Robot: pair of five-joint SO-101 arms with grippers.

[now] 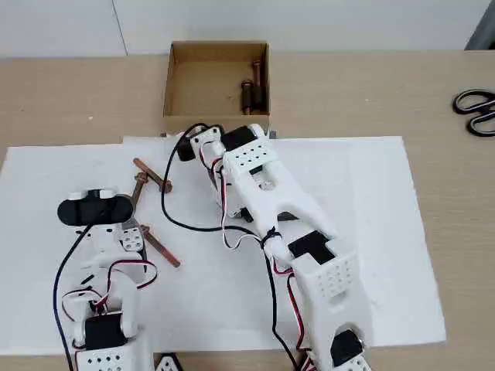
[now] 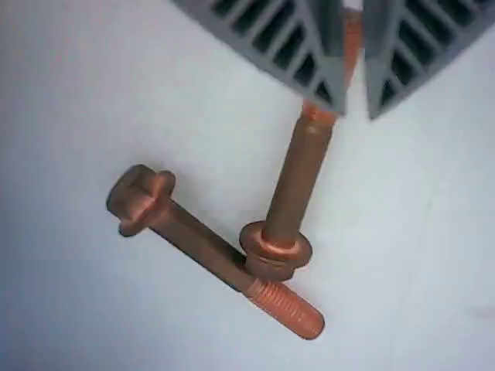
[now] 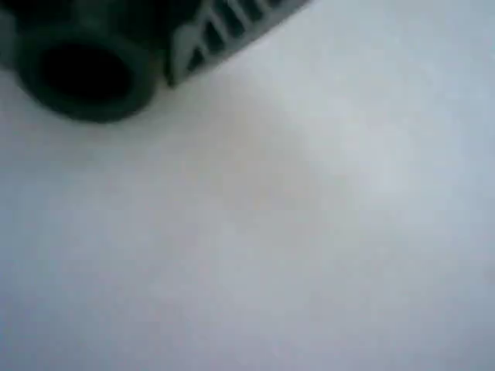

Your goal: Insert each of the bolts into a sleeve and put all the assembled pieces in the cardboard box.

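While the left gripper (image 2: 353,104) is slightly open above one bolt (image 2: 298,178) at its threaded end, its head is touching a second bolt (image 2: 193,239) lying on paper (image 2: 77,93); the right gripper (image 1: 193,143), beside the box (image 1: 178,77), is holding a sleeve.

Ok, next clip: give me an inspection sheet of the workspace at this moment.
Surface: wooden table with a white paper sheet under both arms.
Job's things: cardboard box holds copper pieces; crossed pieces on the paper; loose bolt lies by the flanged head of another bolt.
Clutter: scissors on the bare table, off the paper.
Tools: left tool slightly open above a bolt; right tool near the box.
Cables: black cable loops over the paper.
Surroundings: white wall behind.
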